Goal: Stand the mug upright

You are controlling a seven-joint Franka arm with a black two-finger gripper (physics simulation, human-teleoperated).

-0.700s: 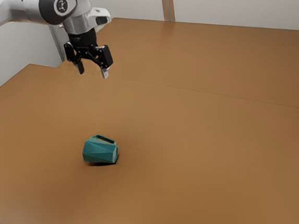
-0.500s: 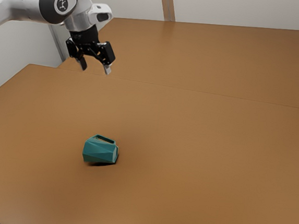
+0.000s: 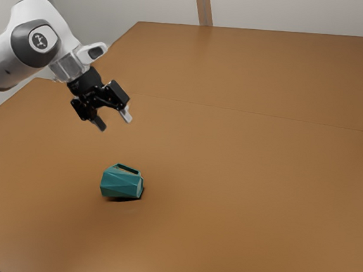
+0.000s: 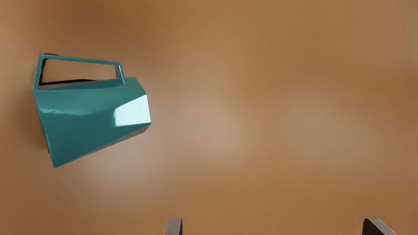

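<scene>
The mug (image 3: 121, 185) lay on its side on the brown table (image 3: 246, 192). Above it, apart from it, hung the gripper (image 3: 115, 121), its two fingers spread wide. Pale wall (image 3: 275, 10) stood past the table (a brown strip (image 3: 204, 4) ran up it). The exterior view showed the arm (image 3: 23, 58); the wrist view, a bright glint near the mug's narrower end.

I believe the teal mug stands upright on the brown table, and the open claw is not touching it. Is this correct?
Not quite: the teal mug lies on its side, as the exterior view shows. It is indeed on the brown table, and the open claw is not touching it.
</scene>
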